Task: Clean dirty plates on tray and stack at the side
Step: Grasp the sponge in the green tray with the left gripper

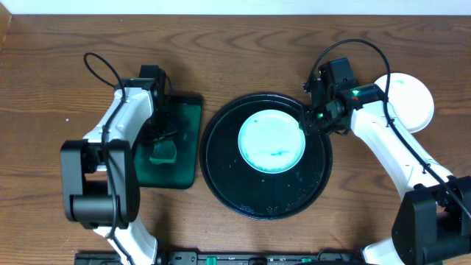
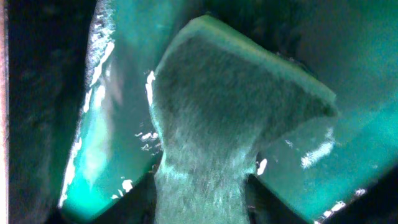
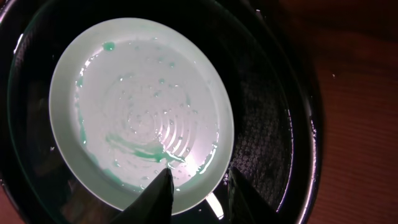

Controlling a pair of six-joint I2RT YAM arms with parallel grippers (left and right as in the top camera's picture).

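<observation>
Plates first: one dirty plate lies flat inside the tray, slightly right of the middle of the overhead frame.

At the left of that frame, the left gripper hangs over the green tray, directly above the sponge. Its wrist view is filled by the wet sponge, which narrows near the bottom edge as though pinched. The fingers are lost in the dark there, so I cannot tell whether the jaws grip it or merely flank it.

On the plate, teal smears and droplets gather towards the bottom of the right wrist view.

At the plate's upper right edge sits the right gripper. Its jaws are a modest way apart and astride the rim, one finger over the plate and the other over the black floor. They are clamped on nothing I can see.

At the far right a side plate rests on the table, well apart from the tray and partly hidden by the arm.

I judge the dirty plate to be stiff, light and slick with liquid. It will likely skate on the glossy tray when scrubbed. The raised rim is the only real hold, so I would pinch it there and lift gently.
</observation>
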